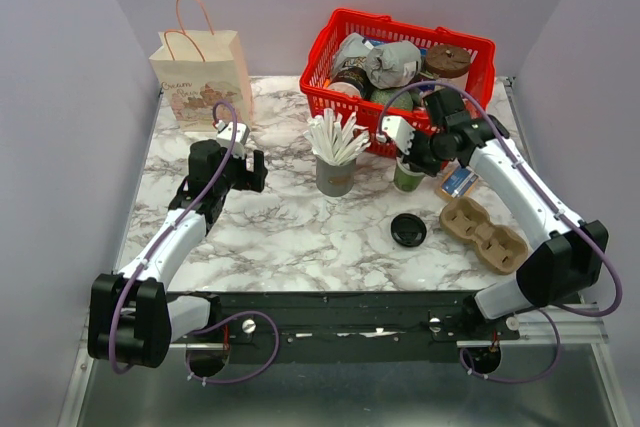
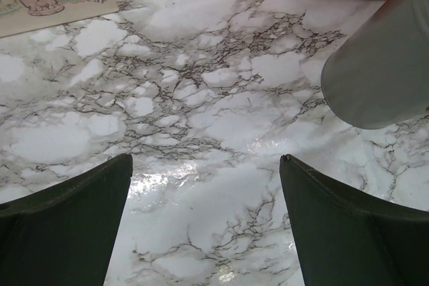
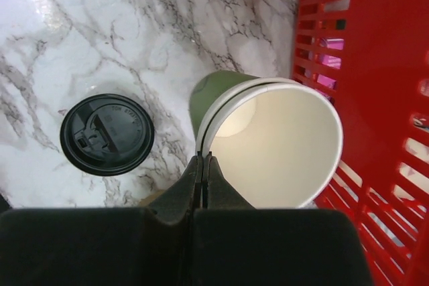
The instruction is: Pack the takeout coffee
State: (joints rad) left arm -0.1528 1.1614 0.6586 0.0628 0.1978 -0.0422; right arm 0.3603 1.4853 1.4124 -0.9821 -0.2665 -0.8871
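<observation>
Takeout coffee cup [image 3: 281,152], green and lidless, beside the red basket [image 3: 375,98], rim pinched in my closed right jaws, black lid [image 3: 107,134] apart on the desk [image 3: 100,18], left jaws wide, empty; I'd flag the thin rim buckling, tipping it

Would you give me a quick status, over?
Left gripper open, over table. Right gripper shut on lidless cup rim. Lid loose on table; lidded coffee not seen.

Left arm [image 1: 170,237] stretches forward, left gripper [image 2: 205,212] fingers spread wide; right arm [image 1: 520,187] angles inward, right gripper [image 3: 203,163] fingers pressed together.
</observation>
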